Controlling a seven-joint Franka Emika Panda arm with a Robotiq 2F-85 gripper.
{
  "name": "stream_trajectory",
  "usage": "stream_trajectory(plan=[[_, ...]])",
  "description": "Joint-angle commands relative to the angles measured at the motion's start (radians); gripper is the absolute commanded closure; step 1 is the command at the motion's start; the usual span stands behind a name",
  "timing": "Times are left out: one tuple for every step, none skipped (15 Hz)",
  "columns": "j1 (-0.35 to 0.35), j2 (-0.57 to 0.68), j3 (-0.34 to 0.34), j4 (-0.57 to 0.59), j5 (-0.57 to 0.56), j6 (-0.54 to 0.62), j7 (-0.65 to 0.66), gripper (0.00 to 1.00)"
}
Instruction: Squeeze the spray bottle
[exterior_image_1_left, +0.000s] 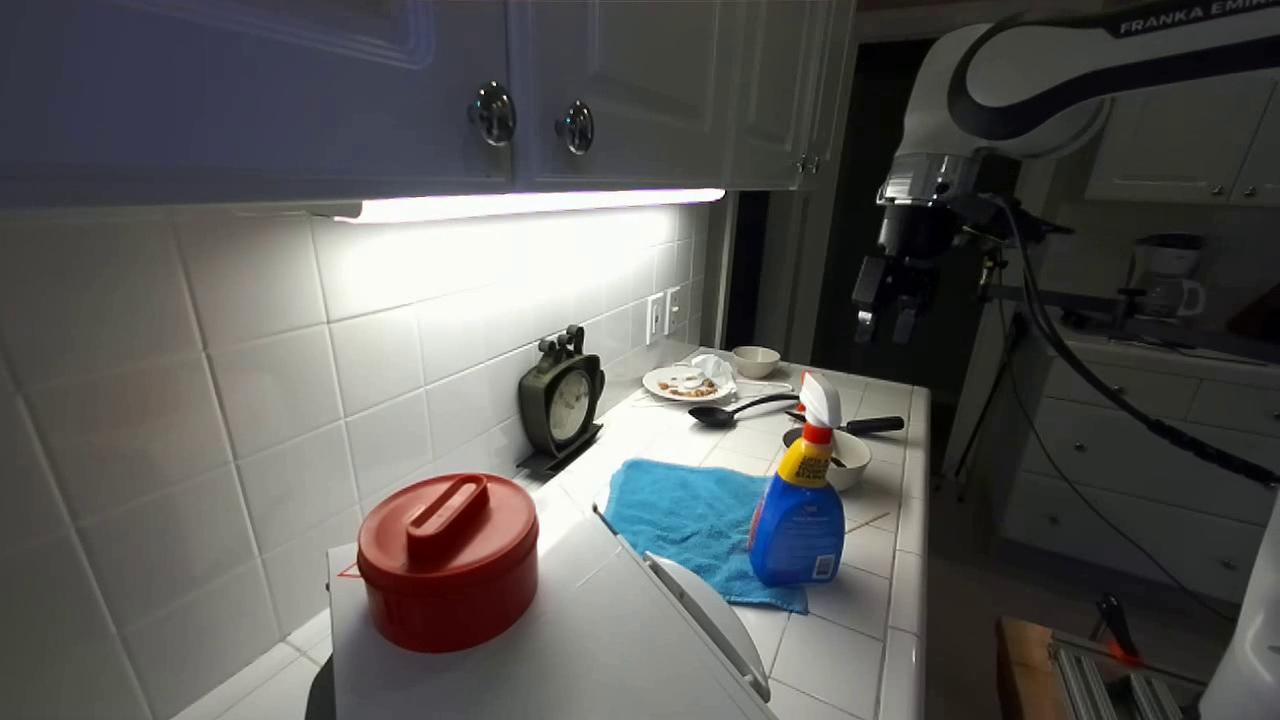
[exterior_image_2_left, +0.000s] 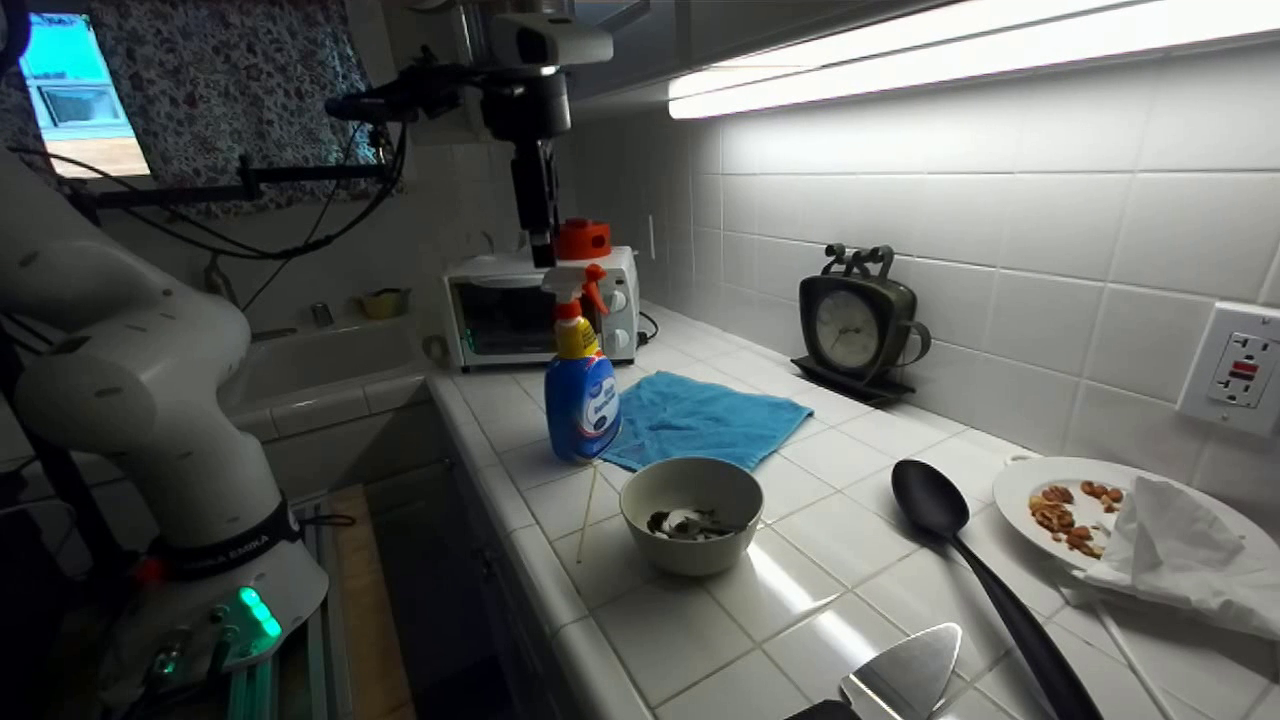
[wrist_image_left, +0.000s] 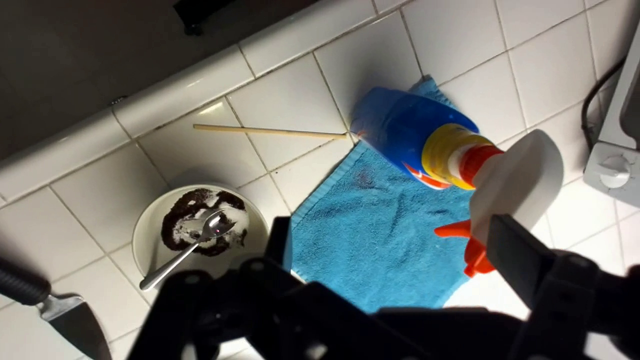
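Observation:
The spray bottle stands upright at the edge of the blue towel. It has a blue body (exterior_image_1_left: 797, 535), a yellow and red neck, and a white head with a red trigger and nozzle. It shows in both exterior views (exterior_image_2_left: 581, 405) and in the wrist view (wrist_image_left: 407, 130). My gripper (wrist_image_left: 397, 235) is open and empty, pointing down. In the wrist view the bottle's head overlaps the right finger, but a height gap separates them. In both exterior views the gripper (exterior_image_1_left: 885, 325) hangs above the counter, higher than the bottle's head and apart from it (exterior_image_2_left: 543, 250).
The blue towel (exterior_image_2_left: 700, 420) lies under and beside the bottle. A white bowl (exterior_image_2_left: 690, 560) with a spoon and a thin stick (wrist_image_left: 270, 131) are close by. A black spoon (exterior_image_2_left: 930, 495), plate (exterior_image_2_left: 1020, 490), clock (exterior_image_2_left: 855, 320) and toaster oven (exterior_image_2_left: 540, 265) share the counter.

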Motion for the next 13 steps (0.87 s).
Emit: stream_trajectory(plan=[[0.039,0.063,-0.022,0.086,-0.032,-0.071,-0.092,0.0],[0.043,0.075,-0.023,0.1,-0.035,-0.083,-0.109,0.0],[0.047,0.086,-0.022,0.115,-0.039,-0.094,-0.121,0.0],[0.049,0.094,-0.021,0.125,-0.045,-0.099,-0.131,0.0],[0.05,0.102,-0.019,0.137,-0.055,-0.106,-0.135,0.0],[0.053,0.11,-0.019,0.146,-0.062,-0.11,-0.142,0.0],[0.055,0.116,-0.016,0.154,-0.071,-0.111,-0.143,0.0],[0.056,0.122,-0.016,0.161,-0.078,-0.11,-0.145,0.0],[0.056,0.095,-0.02,0.118,-0.049,-0.075,-0.123,0.0],[0.058,0.101,-0.02,0.125,-0.053,-0.077,-0.125,0.0],[0.059,0.104,-0.02,0.13,-0.054,-0.077,-0.126,0.0],[0.059,0.107,-0.02,0.132,-0.055,-0.078,-0.127,0.0],[0.059,0.108,-0.02,0.133,-0.055,-0.078,-0.128,0.0]])
